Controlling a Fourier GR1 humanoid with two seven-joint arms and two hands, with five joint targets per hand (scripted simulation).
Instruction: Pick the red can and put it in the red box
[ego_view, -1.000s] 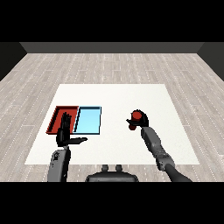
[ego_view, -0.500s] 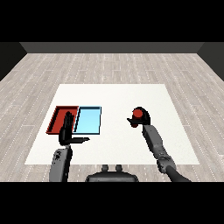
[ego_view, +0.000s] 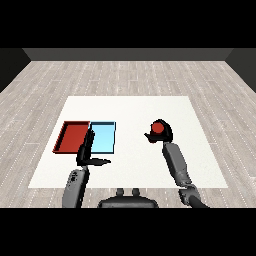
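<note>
While seemingly gripped, round red can (ego_view: 158, 128), black right hand (ego_view: 164, 134)

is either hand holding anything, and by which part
The right hand curls round the red can, gripping its side. The left hand holds nothing.

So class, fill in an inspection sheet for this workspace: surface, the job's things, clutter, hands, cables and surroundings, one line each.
Surface: white table, flat, on a pale plank floor.
Job's things: red can right of the trays, inside the right hand's curl; red tray at the left, nothing in it.
Clutter: light blue tray beside the red tray, touching its right edge, nothing in it.
Hands: right hand curled round the can; left hand open, fingers straight, over the near edge of the trays.
Cables: nothing seen.
Surroundings: dark wall at the back.
</note>
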